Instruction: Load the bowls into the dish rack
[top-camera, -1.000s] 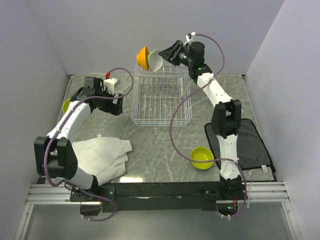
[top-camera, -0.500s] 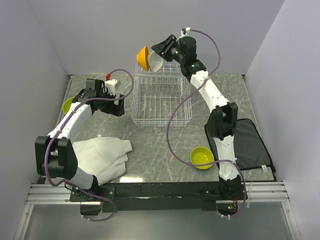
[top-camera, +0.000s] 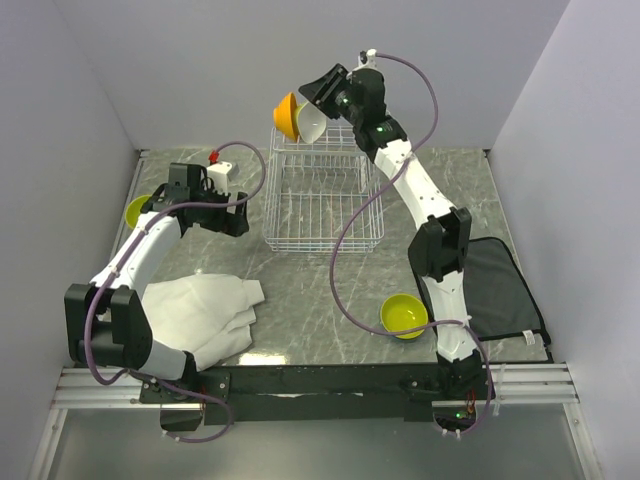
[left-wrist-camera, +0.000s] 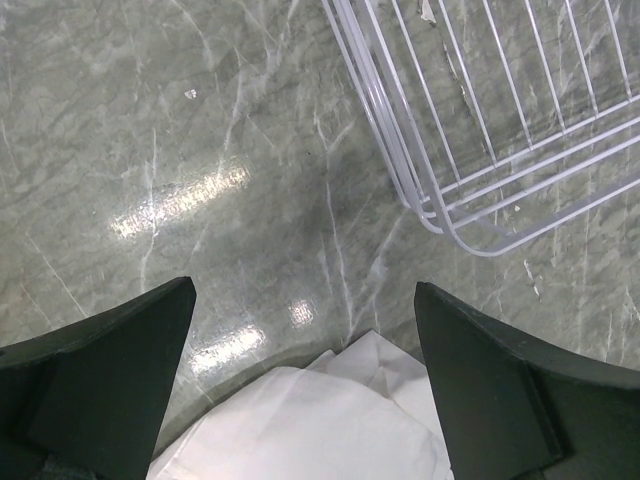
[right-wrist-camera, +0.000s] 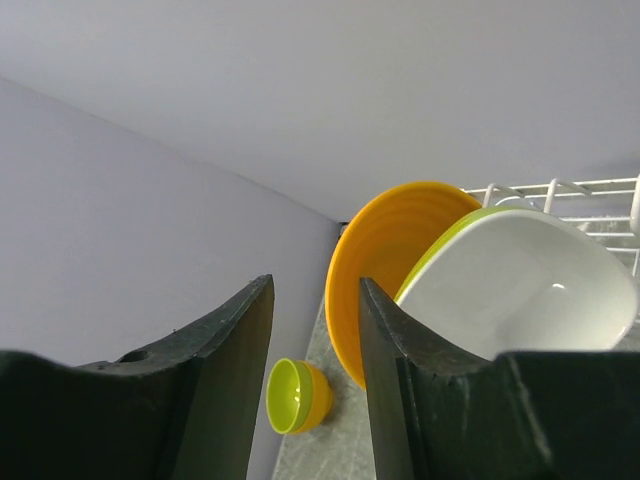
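Note:
The white wire dish rack (top-camera: 318, 205) stands at the back middle of the table. An orange bowl (top-camera: 285, 115) and a lime bowl with a white inside (top-camera: 312, 122) lean on edge in its raised back tier. My right gripper (top-camera: 322, 90) hovers just above and behind them. In the right wrist view it (right-wrist-camera: 315, 290) is open, with nothing between its fingers; the orange bowl (right-wrist-camera: 385, 260) and the white-inside bowl (right-wrist-camera: 520, 290) lie just right of it. One lime bowl (top-camera: 404, 314) sits front right, another (top-camera: 135, 210) far left. My left gripper (top-camera: 238, 218) (left-wrist-camera: 305, 330) is wide open and empty.
A crumpled white cloth (top-camera: 200, 310) (left-wrist-camera: 320, 420) lies front left, partly under the left gripper. A black mat (top-camera: 500, 290) covers the right edge. The rack's corner (left-wrist-camera: 480, 150) is close to the left fingers. Walls close in the back and both sides.
My right gripper has swung left and a little up over the two racked bowls, its jaws narrowing slightly. The left arm has shifted slightly.

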